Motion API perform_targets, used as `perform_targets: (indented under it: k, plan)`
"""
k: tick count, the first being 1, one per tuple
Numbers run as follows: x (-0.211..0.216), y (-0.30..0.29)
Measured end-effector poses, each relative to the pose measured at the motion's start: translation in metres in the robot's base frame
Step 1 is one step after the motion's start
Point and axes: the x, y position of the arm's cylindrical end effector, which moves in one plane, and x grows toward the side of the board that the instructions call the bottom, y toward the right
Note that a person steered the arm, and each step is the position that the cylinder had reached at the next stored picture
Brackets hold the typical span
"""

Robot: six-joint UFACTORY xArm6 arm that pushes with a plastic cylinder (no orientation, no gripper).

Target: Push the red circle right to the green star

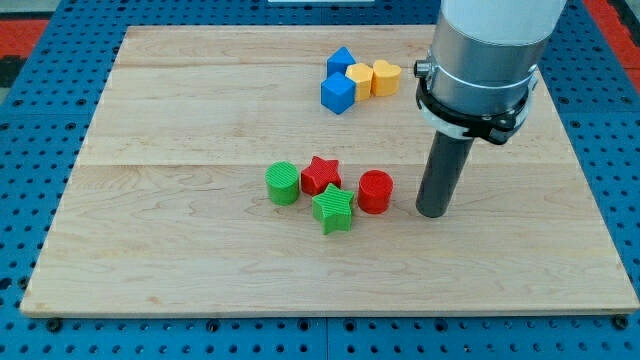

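Observation:
The red circle (375,191) stands on the wooden board just right of the green star (332,208), close to it or touching. A red star (321,175) sits at the green star's upper left, and a green circle (283,183) is left of that. My tip (433,212) rests on the board to the right of the red circle, a small gap away from it.
A cluster at the view's top holds two blue blocks (338,94) (341,62), a yellow block (359,81) and a yellow hexagon-like block (385,77). The arm's grey body (480,60) hangs over the board's upper right. The board (180,120) lies on a blue pegged surface.

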Motion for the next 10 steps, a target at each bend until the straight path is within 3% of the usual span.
perform_targets:
  k: [3,5,8,10]
  plan:
    - [-0.045,-0.003]
    - [-0.051,-0.008]
    - [-0.026,-0.049]
    - [0.067,-0.04]
